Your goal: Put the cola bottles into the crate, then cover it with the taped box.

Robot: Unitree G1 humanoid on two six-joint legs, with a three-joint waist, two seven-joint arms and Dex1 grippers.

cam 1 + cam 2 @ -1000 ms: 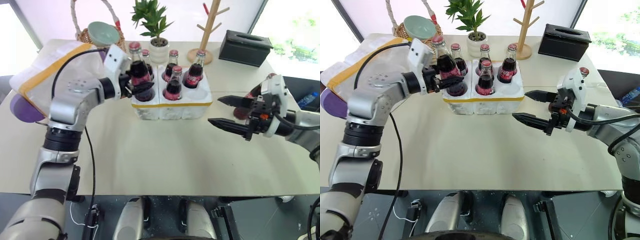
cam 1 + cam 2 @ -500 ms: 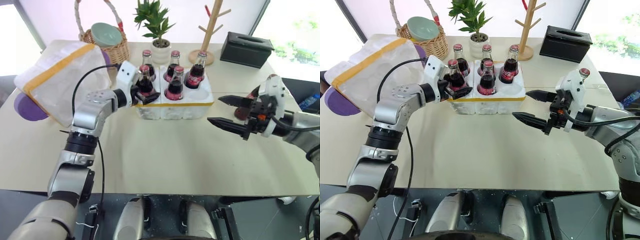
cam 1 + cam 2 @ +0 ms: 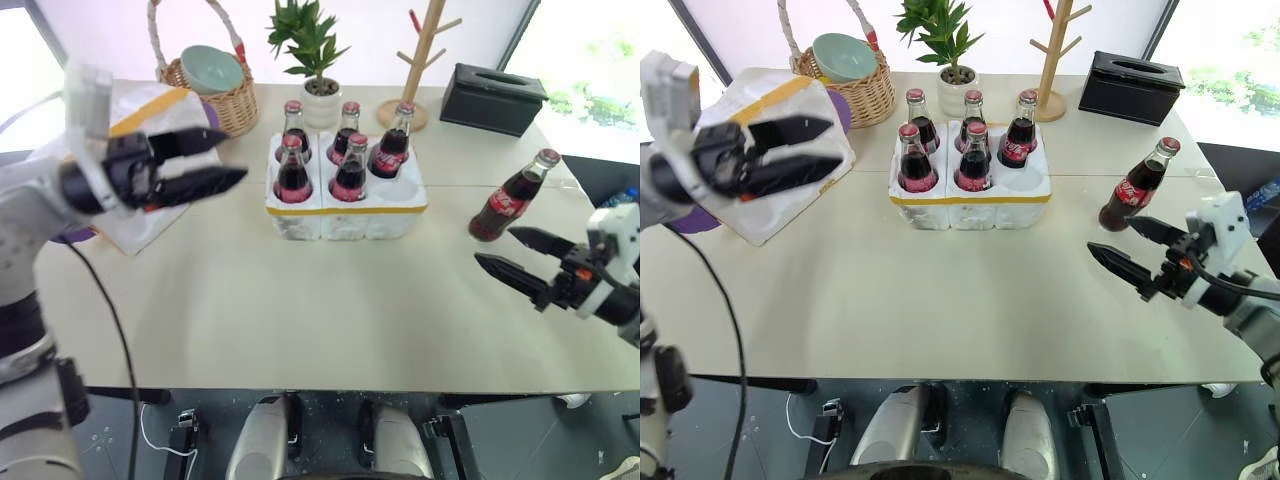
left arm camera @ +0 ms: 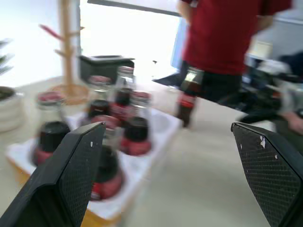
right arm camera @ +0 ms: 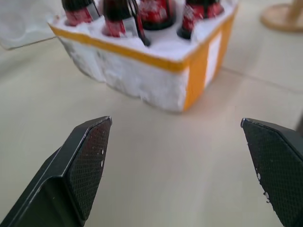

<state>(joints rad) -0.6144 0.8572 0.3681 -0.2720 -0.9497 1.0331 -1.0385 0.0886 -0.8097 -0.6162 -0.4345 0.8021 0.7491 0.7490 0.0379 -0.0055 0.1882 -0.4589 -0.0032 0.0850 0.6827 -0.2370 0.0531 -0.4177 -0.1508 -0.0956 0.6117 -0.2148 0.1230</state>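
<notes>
The crate (image 3: 345, 220), a low white foam tray with a yellow band, stands mid-table. Five cola bottles (image 3: 292, 172) sit in its wells; the front right well (image 3: 401, 187) is empty. One more cola bottle (image 3: 509, 197) stands on the table to the right. My left gripper (image 3: 235, 155) hangs open and empty left of the crate, in front of the taped box (image 3: 775, 212), which it partly hides. My right gripper (image 3: 493, 246) is open and empty, low over the table just in front of the loose bottle.
Behind the crate are a wicker basket (image 3: 225, 100) holding a bowl, a potted plant (image 3: 318, 95), a wooden stand (image 3: 418, 60) and a black tissue box (image 3: 496, 93). A person in a red shirt (image 4: 227, 33) stands beyond the table's right side.
My left gripper let go of the bottle in the front left well, opened and pulled back to the left. My right gripper drew away to the right and lower, uncovering the loose bottle.
</notes>
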